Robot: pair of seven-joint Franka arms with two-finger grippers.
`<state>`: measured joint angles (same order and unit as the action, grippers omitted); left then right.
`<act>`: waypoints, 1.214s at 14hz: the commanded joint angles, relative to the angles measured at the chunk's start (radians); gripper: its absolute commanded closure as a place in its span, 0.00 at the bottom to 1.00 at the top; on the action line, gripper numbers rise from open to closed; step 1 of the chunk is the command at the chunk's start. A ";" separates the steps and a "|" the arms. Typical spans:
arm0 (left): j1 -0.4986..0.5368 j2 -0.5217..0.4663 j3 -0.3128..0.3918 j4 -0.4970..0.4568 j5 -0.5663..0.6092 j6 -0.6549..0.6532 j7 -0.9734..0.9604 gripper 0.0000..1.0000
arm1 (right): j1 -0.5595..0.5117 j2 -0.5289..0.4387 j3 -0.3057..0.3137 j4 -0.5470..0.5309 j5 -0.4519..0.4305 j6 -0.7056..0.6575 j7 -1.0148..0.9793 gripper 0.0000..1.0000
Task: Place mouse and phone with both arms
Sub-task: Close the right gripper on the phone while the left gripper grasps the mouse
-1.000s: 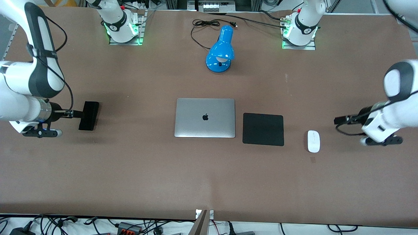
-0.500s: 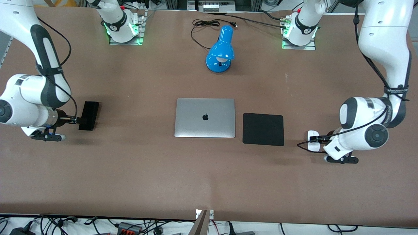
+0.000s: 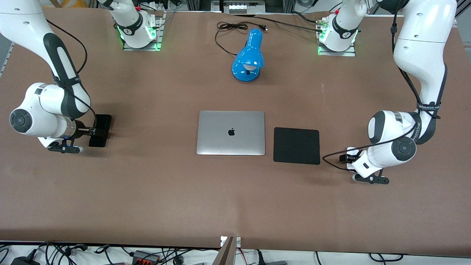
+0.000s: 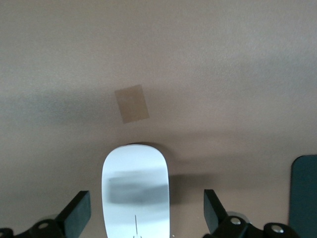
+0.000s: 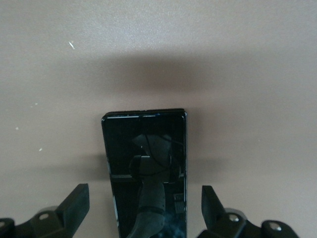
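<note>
The white mouse [image 4: 136, 188] lies on the brown table beside the mouse pad, toward the left arm's end. My left gripper [image 4: 146, 215] is open low over it, one finger on each side, not touching. In the front view the left gripper [image 3: 344, 158] hides most of the mouse. The black phone [image 3: 100, 130] lies flat toward the right arm's end. My right gripper [image 3: 88, 130] is open over the phone's end. In the right wrist view the phone [image 5: 143, 148] runs between the open fingers of the right gripper [image 5: 143, 208].
A closed silver laptop [image 3: 230, 132] lies mid-table with the black square mouse pad [image 3: 296, 145] beside it. A blue desk lamp [image 3: 249, 55] and its cable [image 3: 232, 26] sit near the bases. A small tape patch [image 4: 131, 103] lies by the mouse.
The left arm has swung in from the table's end and brought its gripper down over the mouse. The right arm has come down, its gripper still at the phone's end.
</note>
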<state>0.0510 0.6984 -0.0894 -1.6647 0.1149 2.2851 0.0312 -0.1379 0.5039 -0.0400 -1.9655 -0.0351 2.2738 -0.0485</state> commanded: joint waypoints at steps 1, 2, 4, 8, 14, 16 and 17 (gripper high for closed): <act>0.009 -0.030 -0.001 -0.035 0.023 0.020 0.053 0.00 | -0.009 0.014 0.008 -0.024 -0.011 0.047 -0.001 0.00; 0.009 -0.030 -0.001 -0.035 0.022 0.020 0.053 0.00 | -0.008 0.022 0.008 -0.024 -0.011 0.053 -0.001 0.00; 0.010 -0.027 -0.001 -0.035 0.022 0.020 0.055 0.00 | -0.006 0.030 0.008 -0.024 -0.011 0.064 -0.008 0.00; 0.018 -0.022 -0.001 -0.046 0.022 0.046 0.055 0.00 | -0.006 0.044 0.008 -0.024 -0.011 0.066 -0.008 0.00; 0.033 -0.025 -0.001 -0.085 0.022 0.091 0.075 0.00 | -0.002 0.054 0.005 -0.015 -0.031 0.070 -0.008 0.00; 0.038 -0.030 -0.001 -0.128 0.022 0.155 0.075 0.00 | -0.005 0.064 0.005 -0.015 -0.031 0.088 -0.005 0.00; 0.038 -0.031 -0.001 -0.130 0.022 0.160 0.075 0.00 | -0.005 0.064 0.005 -0.015 -0.031 0.089 -0.005 0.00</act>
<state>0.0794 0.6983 -0.0868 -1.7408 0.1160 2.4046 0.0892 -0.1371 0.5597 -0.0391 -1.9794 -0.0492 2.3431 -0.0493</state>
